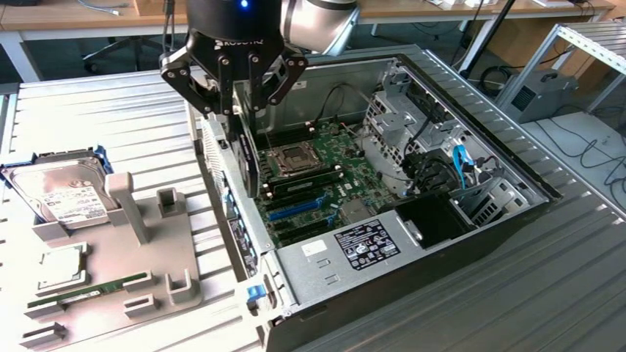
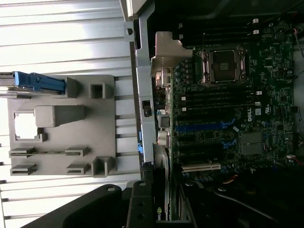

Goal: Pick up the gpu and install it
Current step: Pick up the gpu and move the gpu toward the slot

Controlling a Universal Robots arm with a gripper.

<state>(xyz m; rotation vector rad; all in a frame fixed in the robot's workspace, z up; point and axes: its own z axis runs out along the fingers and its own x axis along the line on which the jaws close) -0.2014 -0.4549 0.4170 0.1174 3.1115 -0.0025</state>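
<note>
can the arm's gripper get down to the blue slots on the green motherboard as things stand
Probably yes: the opened black computer case leaves the blue slots uncovered, and the gripper, shut on the thin black gpu card, hangs over the case beside them.

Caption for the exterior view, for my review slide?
Gripper holds the gpu on edge over the motherboard in the open computer case; a hard drive sits on the grey tray beside it.

The end effector (image 1: 237,108) grips the gpu (image 1: 249,158) upright on edge over the motherboard (image 1: 328,165) inside the open computer case (image 1: 489,242), with a grey parts fixture (image 1: 146,257) on the desk (image 1: 117,110) at the exterior view's left.
</note>
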